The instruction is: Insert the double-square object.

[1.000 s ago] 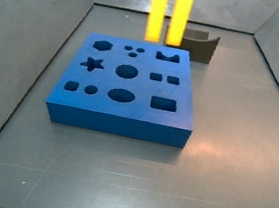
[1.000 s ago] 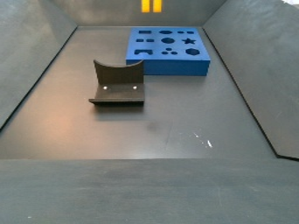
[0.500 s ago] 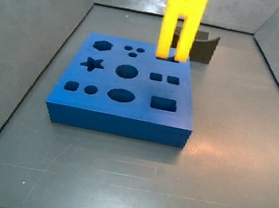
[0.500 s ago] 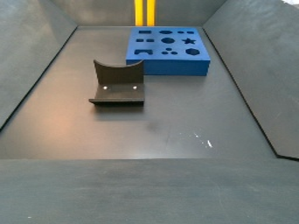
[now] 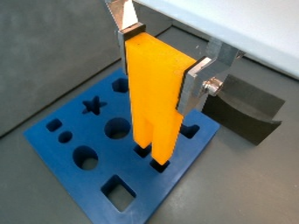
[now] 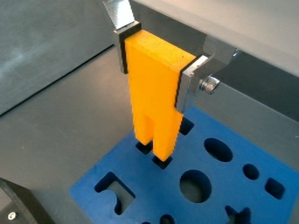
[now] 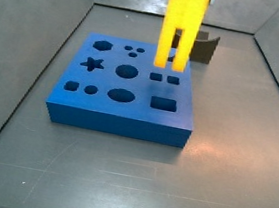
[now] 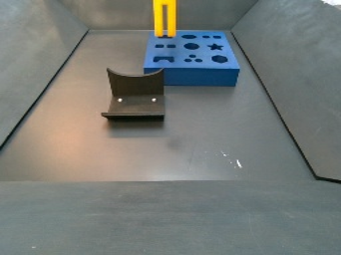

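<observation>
Now the gripper (image 5: 163,61) pinches the top of the double-square object (image 5: 158,96), which hangs upright with its long axis vertical. Its two prong tips are at the pair of square holes (image 7: 166,79) in the blue block (image 7: 119,121), on the right side.

Two-finger parallel-jaw gripper (image 5: 162,57) pointing straight down over the blue block's edge, seen in both wrist views (image 6: 158,57). Flat silver finger plates (image 5: 197,80) with dark pads pressed against opposite sides of the bright yellow two-pronged plastic piece (image 5: 156,101), clamping its upper part. Arm itself out of view in both side views.
</observation>
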